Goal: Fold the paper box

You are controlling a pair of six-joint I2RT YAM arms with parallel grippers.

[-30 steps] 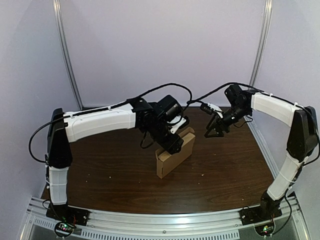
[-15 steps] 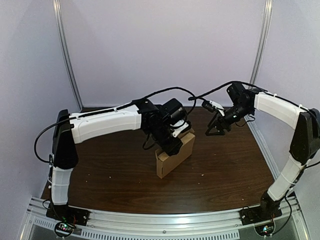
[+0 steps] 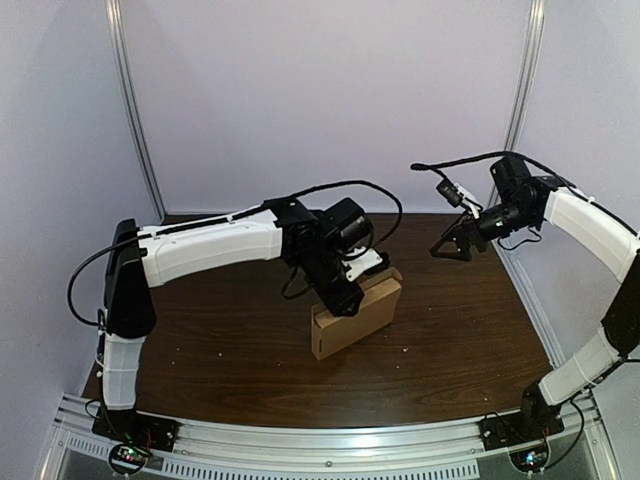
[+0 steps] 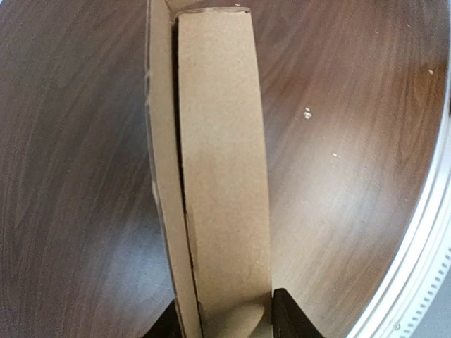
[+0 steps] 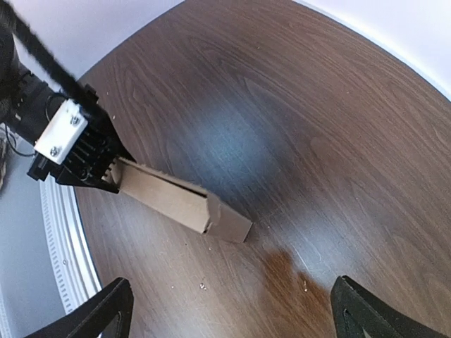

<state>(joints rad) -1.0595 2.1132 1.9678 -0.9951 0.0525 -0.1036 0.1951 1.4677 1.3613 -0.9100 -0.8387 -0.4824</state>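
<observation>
The left jaws clamp the upper edge of the single paper box [image 3: 360,318], which stands on edge mid-worktop [image 3: 220,340], its long axis running near-left to far-right. The right jaws hang spread wide and empty above the far-right corner.

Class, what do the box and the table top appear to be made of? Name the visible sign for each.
Paper box: matte brown cardboard, judging by its speckled, fibrous face. Table: dark wood or wood-look laminate, semi-gloss; streaked grain and soft reflections show, which one is unclear.
</observation>
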